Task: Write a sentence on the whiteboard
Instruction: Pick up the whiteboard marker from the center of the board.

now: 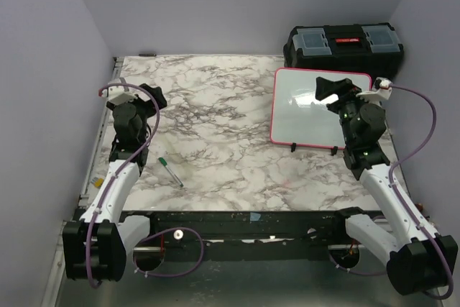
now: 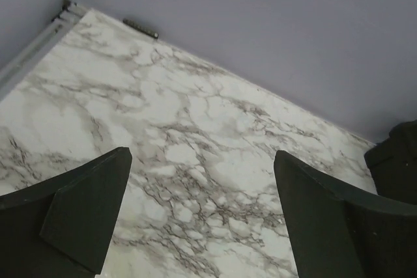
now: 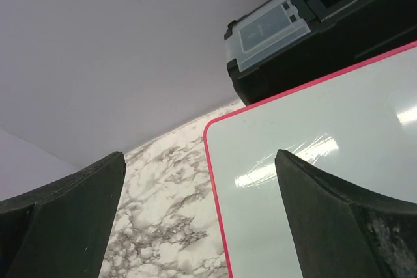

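A marble-patterned bench (image 1: 215,106) fills the floor of a lavender-walled booth, with walls close on the left, right and far sides. At its near edge a black rail carries both arm bases. Just past that, left of centre, a green-capped marker (image 1: 171,172) lies at a slant on bare marble, apart from everything else. The middle of the bench is open, from the marker across to the far wall.

The left arm (image 1: 118,177) reaches up the left side, near the metal edge strip. The left jaws stand wide apart with nothing between them. The right arm (image 1: 381,185) runs along the right edge. The right jaws are also fully spread and empty, hanging over the whiteboard (image 1: 302,116).

The whiteboard lies flat on the right far part of the bench, with its two black clips (image 1: 293,147) on the near edge. Its far edge sits just beside the black toolbox (image 1: 345,44) in the far right corner.

The right wrist view shows the board's rounded pink-red corner, glare streaks on its gloss and the toolbox's clear compartment lid. Only the left wrist view shows the far left corner up close, with a small dark strip (image 2: 140,28) at the foot of the wall.
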